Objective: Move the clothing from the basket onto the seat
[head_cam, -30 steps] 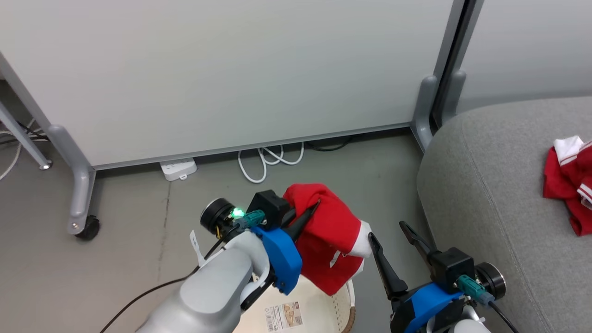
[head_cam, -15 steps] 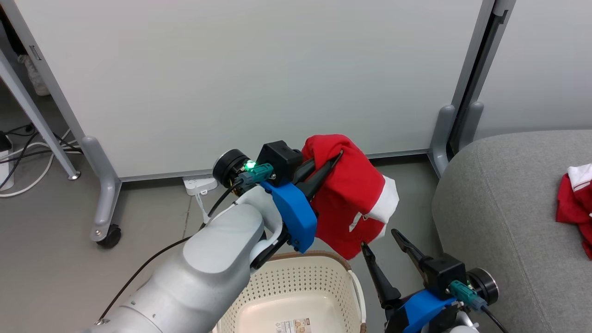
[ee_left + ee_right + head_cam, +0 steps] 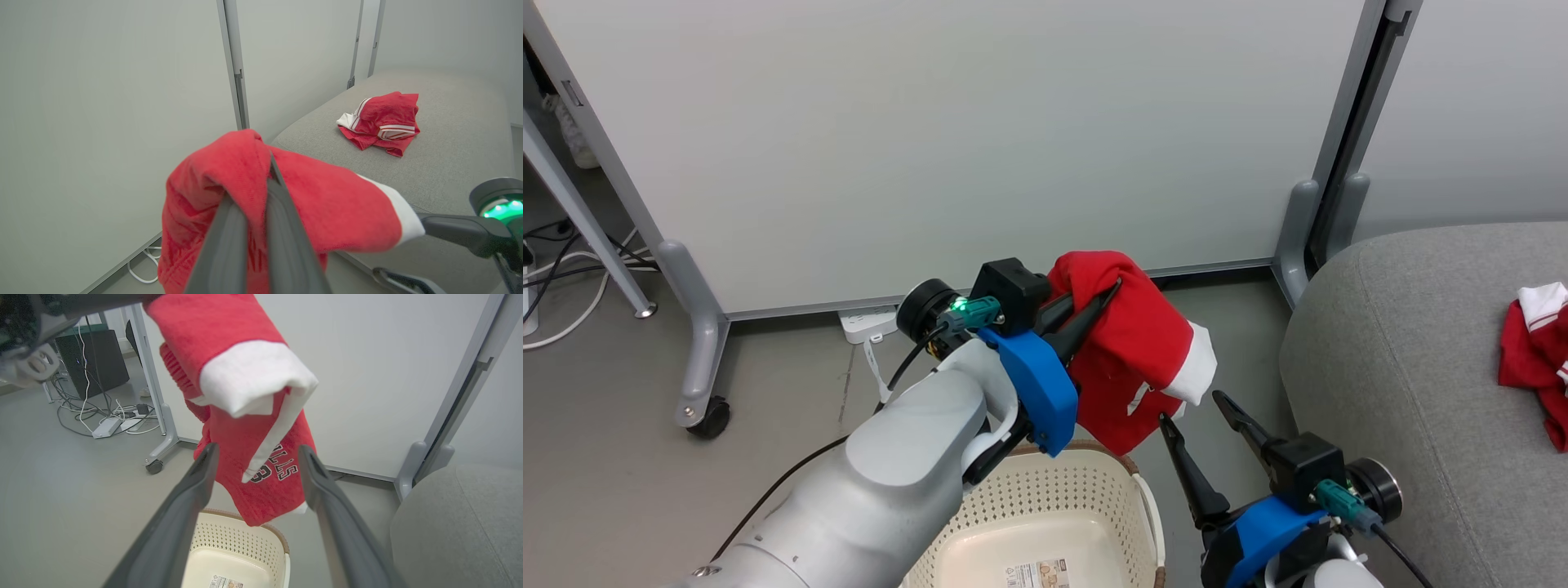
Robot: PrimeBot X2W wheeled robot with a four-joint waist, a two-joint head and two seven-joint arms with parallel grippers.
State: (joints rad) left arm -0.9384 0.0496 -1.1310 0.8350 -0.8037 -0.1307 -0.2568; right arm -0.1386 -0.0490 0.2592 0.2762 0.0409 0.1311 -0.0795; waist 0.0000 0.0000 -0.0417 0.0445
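My left gripper (image 3: 1104, 296) is shut on a bright red garment (image 3: 1137, 351) with a white band, which hangs in the air above the far rim of the basket (image 3: 1062, 500). In the left wrist view the shut fingers (image 3: 282, 228) pinch a fold of that clothing (image 3: 327, 204). In the right wrist view the garment (image 3: 245, 375) shows dark lettering and hangs over the cream basket (image 3: 239, 541). My right gripper (image 3: 1191, 408) stands open just right of and below it, holding nothing. A second red garment (image 3: 1531, 359) lies on the grey seat (image 3: 1405, 367), also seen from the left wrist (image 3: 382, 122).
A white partition panel (image 3: 931, 139) on grey feet with a caster (image 3: 707, 418) stands behind the basket. A power strip (image 3: 866, 323) and cables lie at its foot. In the right wrist view, a dark computer case (image 3: 96, 359) stands farther left.
The head view has shifted and shows more of the basket. My left gripper, still shut on the garment, has carried it higher above the basket. The right gripper stays open.
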